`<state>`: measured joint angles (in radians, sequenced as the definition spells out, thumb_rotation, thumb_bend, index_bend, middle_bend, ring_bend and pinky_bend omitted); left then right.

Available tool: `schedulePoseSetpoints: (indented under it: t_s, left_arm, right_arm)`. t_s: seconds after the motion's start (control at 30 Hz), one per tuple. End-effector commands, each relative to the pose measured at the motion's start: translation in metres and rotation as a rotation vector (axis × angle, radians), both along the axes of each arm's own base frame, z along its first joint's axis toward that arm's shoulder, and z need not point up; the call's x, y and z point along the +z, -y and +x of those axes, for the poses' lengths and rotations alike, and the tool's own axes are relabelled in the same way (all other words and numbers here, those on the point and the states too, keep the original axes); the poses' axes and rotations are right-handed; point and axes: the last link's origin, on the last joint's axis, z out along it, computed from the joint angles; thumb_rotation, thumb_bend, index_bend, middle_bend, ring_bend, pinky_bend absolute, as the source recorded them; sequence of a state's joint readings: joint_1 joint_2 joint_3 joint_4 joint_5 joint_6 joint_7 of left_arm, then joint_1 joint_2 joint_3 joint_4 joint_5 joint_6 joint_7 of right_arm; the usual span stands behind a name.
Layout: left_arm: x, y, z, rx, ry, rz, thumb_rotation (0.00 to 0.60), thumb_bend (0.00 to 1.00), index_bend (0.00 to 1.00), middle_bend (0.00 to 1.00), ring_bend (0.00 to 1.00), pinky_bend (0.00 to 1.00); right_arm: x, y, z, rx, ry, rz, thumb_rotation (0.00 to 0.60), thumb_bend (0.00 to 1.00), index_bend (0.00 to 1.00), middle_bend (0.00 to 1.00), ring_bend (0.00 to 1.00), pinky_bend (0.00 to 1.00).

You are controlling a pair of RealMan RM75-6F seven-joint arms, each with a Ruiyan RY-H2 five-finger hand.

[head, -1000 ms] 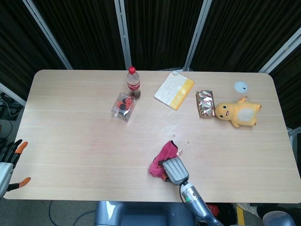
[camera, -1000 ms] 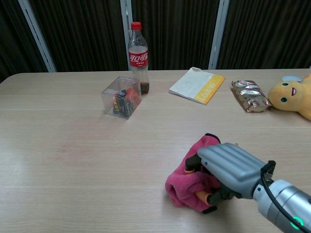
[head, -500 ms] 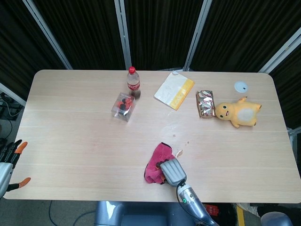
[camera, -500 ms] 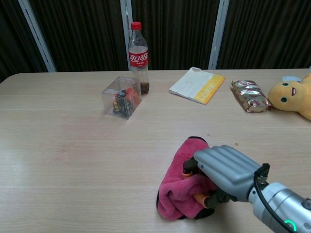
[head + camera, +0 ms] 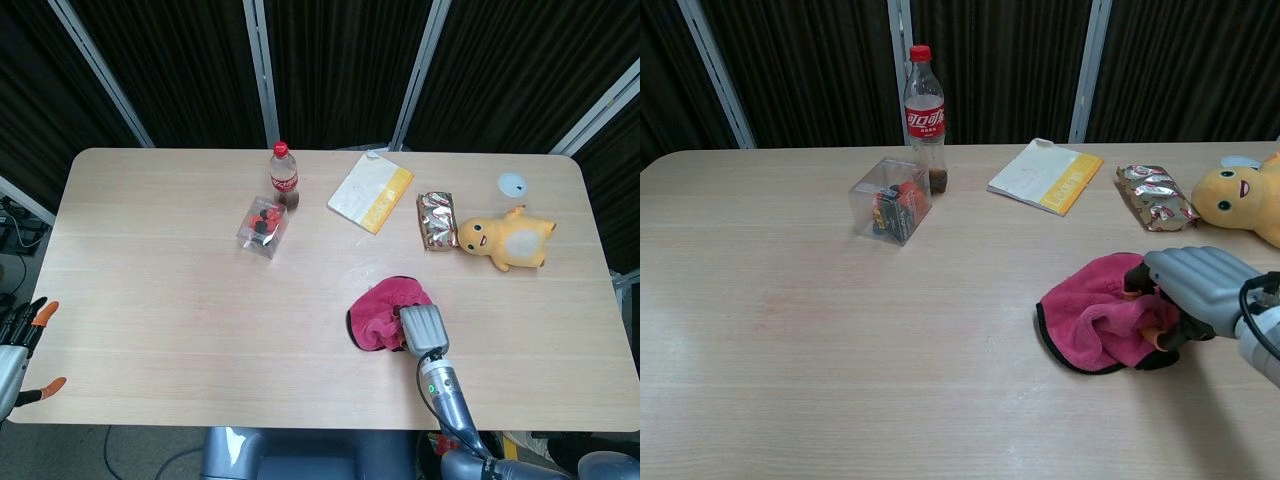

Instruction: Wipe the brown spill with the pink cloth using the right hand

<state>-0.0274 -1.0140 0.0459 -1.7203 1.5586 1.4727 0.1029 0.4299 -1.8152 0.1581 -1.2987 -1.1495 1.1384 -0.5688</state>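
Head view alone shows the left hand (image 5: pixel 18 350), fingers spread and holding nothing, at the table's edge. Chest view shows the right hand (image 5: pixel 1188 298) gripping the crumpled pink fleece cloth (image 5: pixel 1092 318), which spreads leftward from its fingers.

Head view: high above, looking down on the whole table (image 5: pixel 150 300)
Chest view: low, near, facing across; shared: tabletop

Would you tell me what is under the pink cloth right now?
Only bare table shows around the pink cloth, which is bunched in folds with the right hand gripping its right edge. No brown spill is visible beside it; whatever is beneath the cloth is covered.
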Motion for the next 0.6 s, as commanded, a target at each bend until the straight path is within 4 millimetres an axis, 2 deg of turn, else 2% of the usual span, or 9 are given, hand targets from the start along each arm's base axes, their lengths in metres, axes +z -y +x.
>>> schedulePoseSetpoints:
  t_s: [0.03, 0.47, 0.6]
  left_arm:
    - [0.000, 0.000, 0.000, -0.001, 0.001, 0.000, 0.600, 0.00, 0.00, 0.00, 0.00, 0.00]
    - [0.000, 0.000, 0.000, -0.003, 0.005, 0.000, 0.600, 0.00, 0.00, 0.00, 0.00, 0.00]
    - [0.000, 0.000, 0.001, -0.006, 0.007, 0.001, 0.600, 0.00, 0.00, 0.00, 0.00, 0.00]
  right_arm:
    - [0.009, 0.006, -0.008, -0.023, -0.016, -0.029, 0.600, 0.56, 0.74, 0.59, 0.53, 0.73]
    - [0.050, 0.025, -0.042, -0.099, -0.099, -0.148, 0.600, 0.56, 0.74, 0.59, 0.53, 0.73]
    - [0.064, 0.030, -0.049, -0.141, -0.075, -0.186, 0.600, 0.56, 0.74, 0.59, 0.53, 0.73]
